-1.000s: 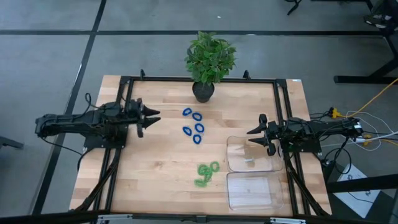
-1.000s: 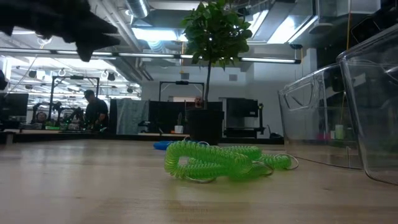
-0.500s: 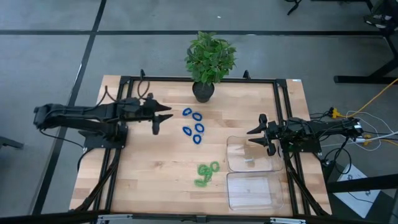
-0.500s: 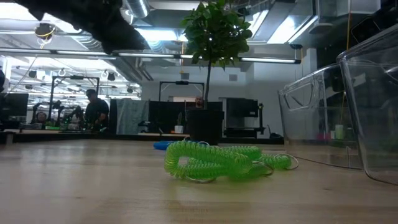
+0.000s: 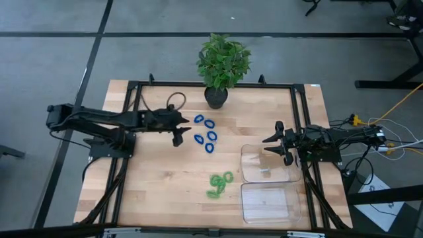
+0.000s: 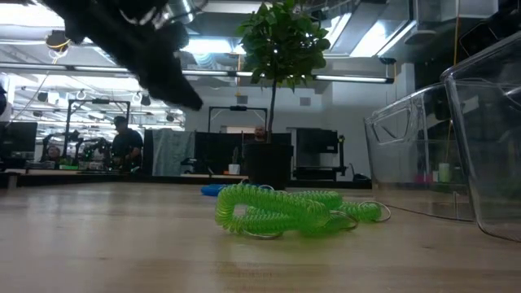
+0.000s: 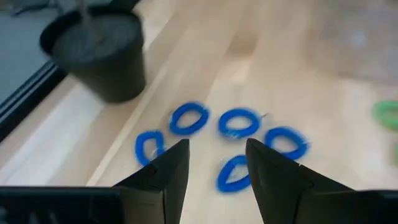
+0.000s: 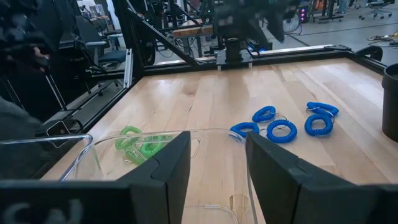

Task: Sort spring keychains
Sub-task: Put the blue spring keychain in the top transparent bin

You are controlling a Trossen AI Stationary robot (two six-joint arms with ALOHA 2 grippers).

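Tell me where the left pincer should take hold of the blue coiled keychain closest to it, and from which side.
Judging by its pose, come in at a slant from the left. The nearest bright blue coiled plastic keychain lies flat on the wooden table as an open ring, so the open left pincer should straddle one side of the coil, one finger inside the loop, one outside. It lies close beside its neighbours.

Left gripper (image 5: 182, 128) beside blue spring keychains (image 5: 205, 133), fingers seemingly apart

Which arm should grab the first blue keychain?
Left. The left gripper is open and right beside the blue keychains, which fill its wrist view. The right gripper waits over the back edge of the far clear tray, farther from them.
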